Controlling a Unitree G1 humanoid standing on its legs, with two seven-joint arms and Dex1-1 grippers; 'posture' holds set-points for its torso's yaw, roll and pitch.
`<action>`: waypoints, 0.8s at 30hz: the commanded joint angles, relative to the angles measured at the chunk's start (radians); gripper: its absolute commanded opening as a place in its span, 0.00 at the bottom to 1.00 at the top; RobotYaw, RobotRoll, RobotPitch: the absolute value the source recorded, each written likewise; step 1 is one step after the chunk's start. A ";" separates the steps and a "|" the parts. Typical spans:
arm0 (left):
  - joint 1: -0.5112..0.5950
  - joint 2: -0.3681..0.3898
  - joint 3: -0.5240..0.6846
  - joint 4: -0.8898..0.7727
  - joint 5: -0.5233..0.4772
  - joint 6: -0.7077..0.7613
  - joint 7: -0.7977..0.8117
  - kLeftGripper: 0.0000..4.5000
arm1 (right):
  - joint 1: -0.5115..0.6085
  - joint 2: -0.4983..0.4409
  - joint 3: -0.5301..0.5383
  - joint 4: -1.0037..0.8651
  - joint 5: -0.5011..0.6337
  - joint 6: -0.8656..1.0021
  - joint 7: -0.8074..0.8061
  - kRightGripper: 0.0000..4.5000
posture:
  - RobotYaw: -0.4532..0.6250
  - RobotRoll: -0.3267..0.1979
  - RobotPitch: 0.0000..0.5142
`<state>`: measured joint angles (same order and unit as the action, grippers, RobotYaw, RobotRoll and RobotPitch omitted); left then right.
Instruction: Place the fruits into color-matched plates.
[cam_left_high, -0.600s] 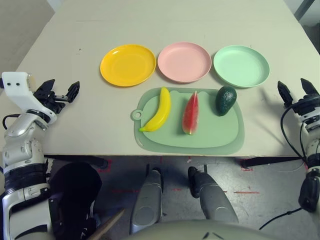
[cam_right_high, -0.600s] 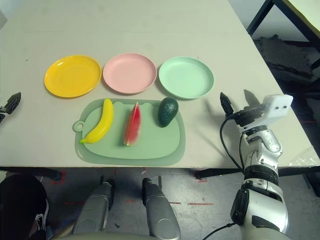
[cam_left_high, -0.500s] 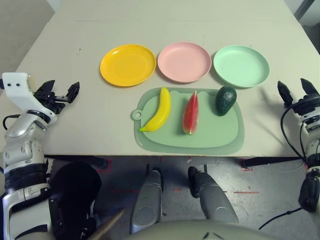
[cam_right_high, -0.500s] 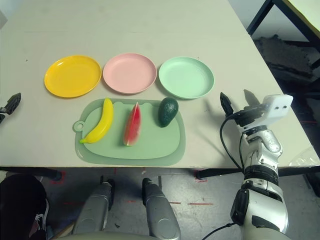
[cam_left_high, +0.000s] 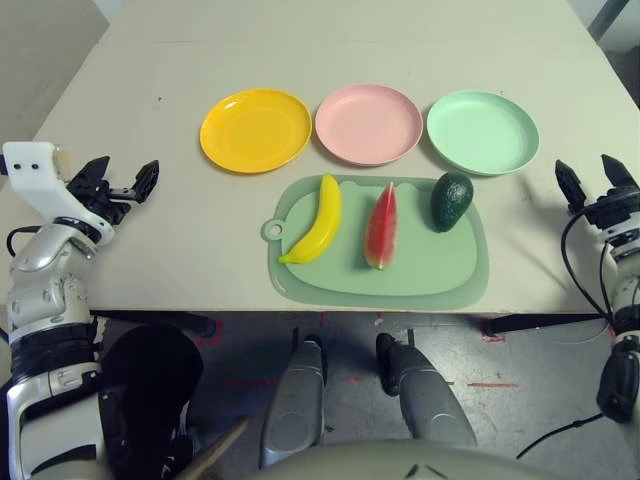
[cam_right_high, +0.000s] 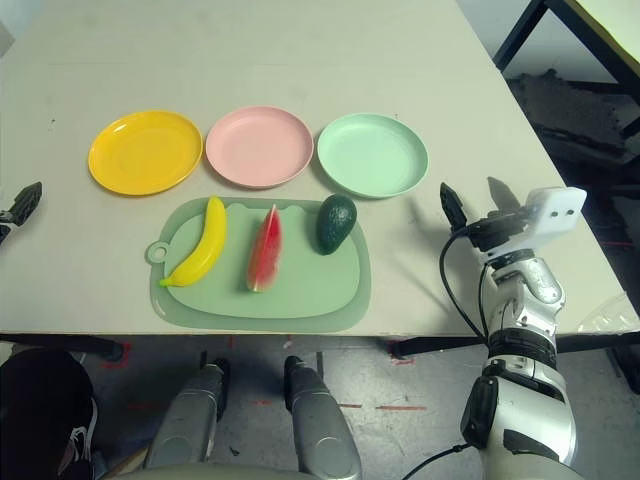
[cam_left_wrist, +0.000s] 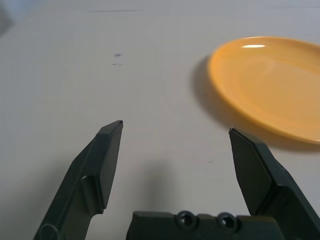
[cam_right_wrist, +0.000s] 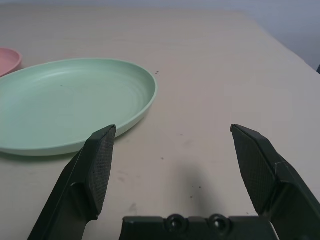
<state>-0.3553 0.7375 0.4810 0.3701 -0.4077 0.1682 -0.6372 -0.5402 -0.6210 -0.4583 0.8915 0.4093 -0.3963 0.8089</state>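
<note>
A yellow banana (cam_left_high: 315, 219), a red watermelon wedge (cam_left_high: 381, 226) and a dark green avocado (cam_left_high: 451, 201) lie side by side on a pale green cutting mat (cam_left_high: 420, 272). Behind the mat stand three bare plates in a row: yellow (cam_left_high: 256, 130), pink (cam_left_high: 368, 123) and mint green (cam_left_high: 482, 131). My left gripper (cam_left_high: 122, 179) hovers open over the table's left side, pointing toward the yellow plate (cam_left_wrist: 270, 90). My right gripper (cam_right_high: 480, 199) is open at the right side, beside the mint green plate (cam_right_wrist: 65, 105). Neither holds anything.
The beige table (cam_left_high: 330, 55) stretches far behind the plates. Its front edge runs just below the mat. A dark frame (cam_right_high: 530, 40) stands beyond the table's right edge.
My left gripper has barely moved. Fruits, plates and my right gripper have stayed put.
</note>
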 joint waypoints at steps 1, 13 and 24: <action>0.029 0.048 -0.041 -0.093 -0.118 0.059 -0.267 0.96 | 0.031 -0.038 -0.019 -0.088 0.052 0.073 0.060 1.00 | 0.43 0.62 0.56; -0.001 0.264 -0.253 -0.222 -0.165 0.019 -0.924 0.96 | -0.099 -0.480 0.163 -0.622 0.078 0.635 0.291 1.00 | 0.38 0.62 0.58; -0.128 0.252 -0.394 -0.128 -0.139 -0.087 -0.977 0.96 | -0.687 -0.384 0.744 -0.474 -0.369 0.108 0.778 1.00 | 0.30 0.62 0.55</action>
<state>-0.4885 0.9807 0.1017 0.2320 -0.5515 0.0980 -1.6037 -1.1917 -1.0109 0.2448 0.3713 0.0955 -0.1644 1.5250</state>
